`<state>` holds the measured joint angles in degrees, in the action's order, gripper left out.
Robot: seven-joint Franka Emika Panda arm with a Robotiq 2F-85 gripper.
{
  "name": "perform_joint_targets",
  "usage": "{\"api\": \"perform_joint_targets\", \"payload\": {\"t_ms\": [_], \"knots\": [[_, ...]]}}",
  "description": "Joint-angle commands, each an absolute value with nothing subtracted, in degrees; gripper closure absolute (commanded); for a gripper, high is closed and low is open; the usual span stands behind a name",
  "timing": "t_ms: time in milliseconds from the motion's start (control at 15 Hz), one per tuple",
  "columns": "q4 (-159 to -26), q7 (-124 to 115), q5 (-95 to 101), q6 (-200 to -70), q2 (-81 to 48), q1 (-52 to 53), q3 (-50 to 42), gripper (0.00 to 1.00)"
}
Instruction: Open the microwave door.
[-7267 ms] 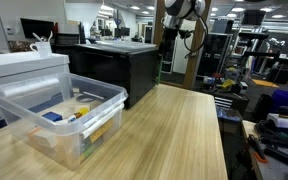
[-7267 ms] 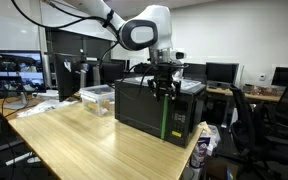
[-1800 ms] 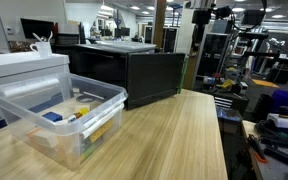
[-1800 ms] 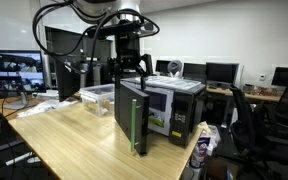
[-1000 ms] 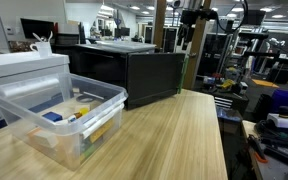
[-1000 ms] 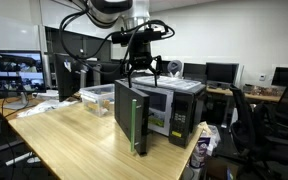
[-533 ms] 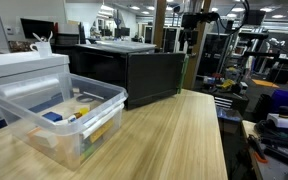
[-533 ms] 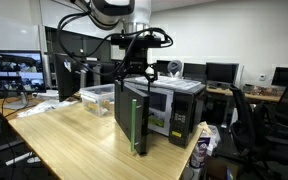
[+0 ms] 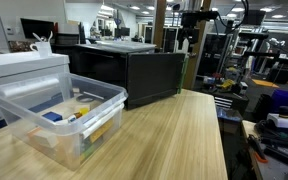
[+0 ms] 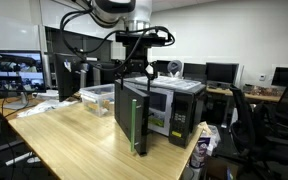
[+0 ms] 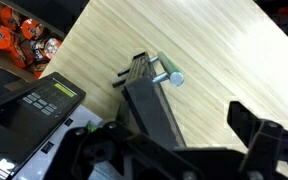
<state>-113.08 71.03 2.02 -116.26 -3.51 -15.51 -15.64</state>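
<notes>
The black microwave with a light grey top stands at the far end of the wooden table; it also shows in an exterior view. The microwave door, dark with a greenish edge, stands partly open, at a slant to the front. In the wrist view I look down on the door's top edge and the control panel. My gripper hangs open and empty above the door's free edge, clear of it. It also shows in an exterior view and in the wrist view.
A clear plastic bin with small items sits on the wooden table, and a white box-shaped appliance stands beside the table. A box of orange snack bags lies on the floor beside the microwave. Office chairs and desks surround the table.
The door, shut 7.3 s ago, now stands open. The gripper let go, rose above the door, and has barely moved in the last half second.
</notes>
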Motion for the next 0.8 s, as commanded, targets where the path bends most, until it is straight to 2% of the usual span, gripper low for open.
{"api": "perform_joint_targets", "payload": {"t_ms": [0, 733], "knots": [[-111.53, 75.77, 1.5, -114.05, -4.73, -16.25, -15.34, 0.0], [-110.09, 83.61, 0.12, -114.95, -6.53, -16.48, -14.57, 0.0]]}}
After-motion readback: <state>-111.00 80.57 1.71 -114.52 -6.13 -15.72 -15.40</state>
